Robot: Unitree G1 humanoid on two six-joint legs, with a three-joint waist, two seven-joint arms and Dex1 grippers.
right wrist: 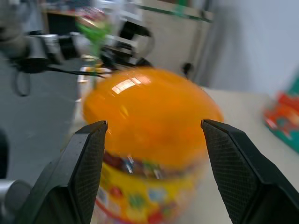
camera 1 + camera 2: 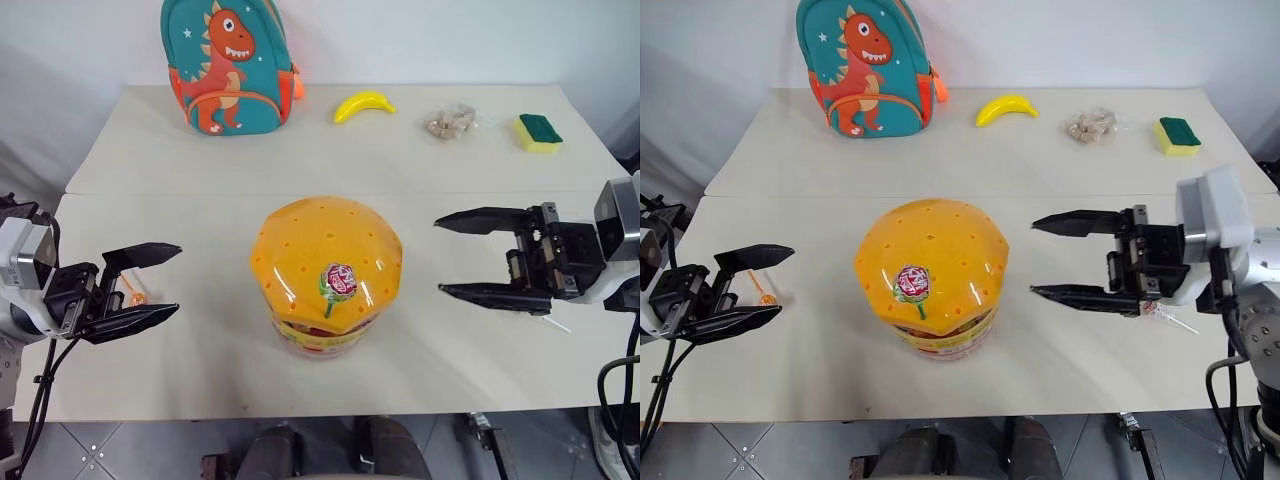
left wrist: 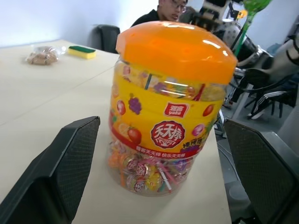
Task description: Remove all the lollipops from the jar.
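One counter point(image 2: 200, 160). One jar point(image 2: 325, 275) at centre, one lollipop point(image 2: 338, 283) standing in its lid. Two hands: left hand point(image 2: 150, 285) at 9 o'clock, right hand point(image 2: 465, 255) at 3 o'clock, fingers apart, both empty. Orange-stick lollipop point(image 2: 133, 295) partly hidden behind left hand.

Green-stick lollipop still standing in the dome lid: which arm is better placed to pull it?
Probably the right. The right tool is open, level with the jar lid, nearer the lollipop. The left tool, also open, sits lower and farther off.
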